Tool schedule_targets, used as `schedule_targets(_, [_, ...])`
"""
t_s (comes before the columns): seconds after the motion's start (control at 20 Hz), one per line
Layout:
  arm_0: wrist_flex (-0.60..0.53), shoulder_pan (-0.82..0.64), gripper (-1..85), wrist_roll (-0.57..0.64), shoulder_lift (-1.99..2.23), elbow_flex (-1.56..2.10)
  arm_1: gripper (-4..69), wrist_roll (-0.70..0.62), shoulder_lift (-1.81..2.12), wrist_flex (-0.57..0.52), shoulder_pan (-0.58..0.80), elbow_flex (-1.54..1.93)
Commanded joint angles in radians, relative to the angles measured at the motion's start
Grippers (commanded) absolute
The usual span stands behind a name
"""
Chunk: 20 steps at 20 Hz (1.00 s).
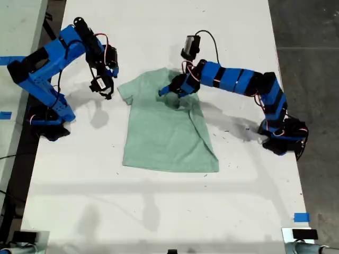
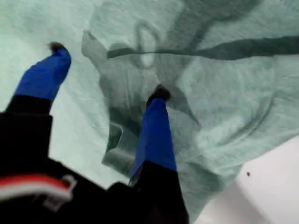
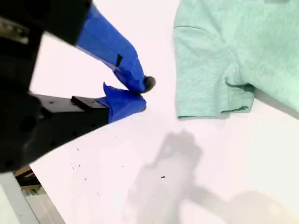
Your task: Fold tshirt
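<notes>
Exterior view: the tshirt (image 1: 167, 129) is seen spread on the table (image 1: 159, 211), one sleeve already folded in; my first gripper (image 1: 170, 91) is down at the collar.

First wrist view: jaws are spread wide w/ bunched cloth between and under them, nothing pinched yet. Next a firm close on the fold is likely needed. Inner tag not made out.

Second wrist view: my second gripper (image 3: 140, 93) is clenched, empty, the other sleeve (image 3: 210, 88) just beyond its tips

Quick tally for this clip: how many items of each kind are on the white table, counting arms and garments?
Blue robot arms: 2, one ending in my first hand over the shirt, one in my second hand above bare table.
Mint-green tshirt: 1.
Blue tape marks: 3, at the exterior view's edges.
Total: 6.
</notes>
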Motion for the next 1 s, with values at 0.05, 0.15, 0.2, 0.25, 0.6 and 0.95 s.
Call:
schedule_targets(0.05, [-0.005, 0.021, 2.0, -0.018, 0.006, -0.020, 36.5, -0.003, 0.275, 0.229, -0.032, -0.101])
schedule_targets(0.15, [-0.005, 0.028, 4.1, -0.020, 0.006, -0.020, 36.2, -0.012, 0.434, 0.342, -0.032, -0.063])
schedule_targets(0.2, [-0.005, 0.029, 4.1, -0.020, 0.006, -0.020, 36.0, -0.018, 0.500, 0.383, -0.034, -0.026])
schedule_targets(0.25, [-0.005, 0.029, 3.3, -0.020, 0.005, -0.020, 35.7, -0.017, 0.560, 0.408, -0.034, 0.026])
schedule_targets(0.6, [0.020, 0.035, 36.3, 0.038, -0.032, -0.012, 35.0, -0.012, 0.669, 0.420, -0.057, 0.202])
schedule_targets(0.95, [-0.279, -0.091, 36.5, 0.132, -0.086, 0.328, 34.7, 0.000, 0.675, 0.419, -0.087, 0.207])
